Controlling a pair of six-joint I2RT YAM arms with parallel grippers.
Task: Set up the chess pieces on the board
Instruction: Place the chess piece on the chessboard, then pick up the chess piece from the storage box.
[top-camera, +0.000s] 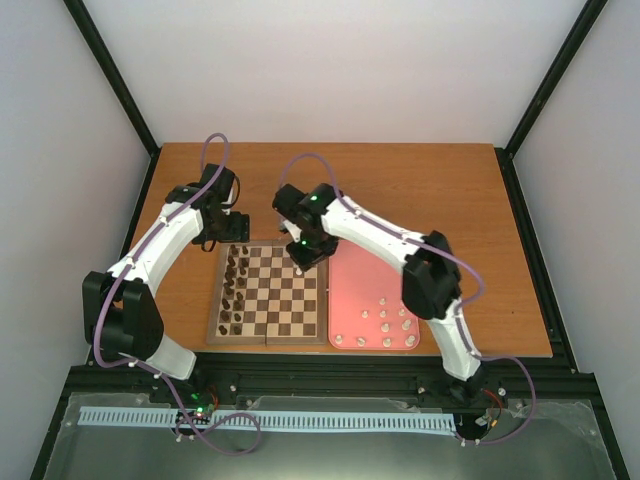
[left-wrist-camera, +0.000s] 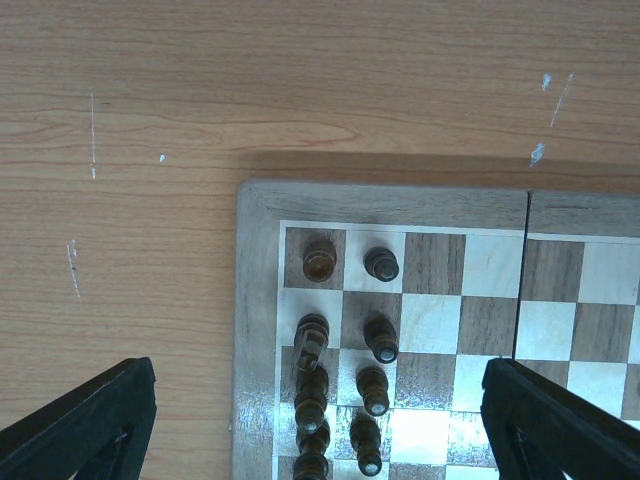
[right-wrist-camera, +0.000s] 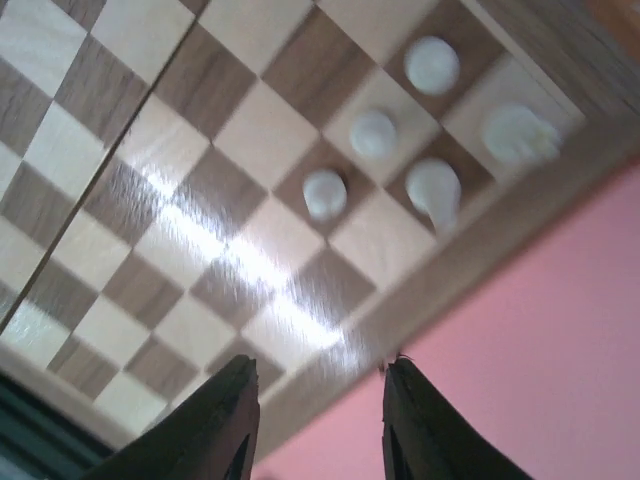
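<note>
The wooden chessboard (top-camera: 268, 333) lies in front of the arms. Several cream-white chess pieces (right-wrist-camera: 373, 132) stand on the squares at its far right corner, next to the border. Several more white pieces (top-camera: 386, 314) stand on the near part of the pink tray (top-camera: 370, 275). My right gripper (top-camera: 306, 256) hangs over that far right corner of the board; in the right wrist view it (right-wrist-camera: 318, 392) is open and empty, above the board's edge and the tray. My left gripper (top-camera: 233, 228) is over the board's far left corner, and it (left-wrist-camera: 318, 372) is wide open and empty.
Dark brown pieces (left-wrist-camera: 382, 340) stand in two columns along the board's left side (top-camera: 236, 285). The pink tray lies flush against the board's right edge. Bare wooden table (top-camera: 420, 190) lies beyond the board and tray. Black frame posts stand at the table's corners.
</note>
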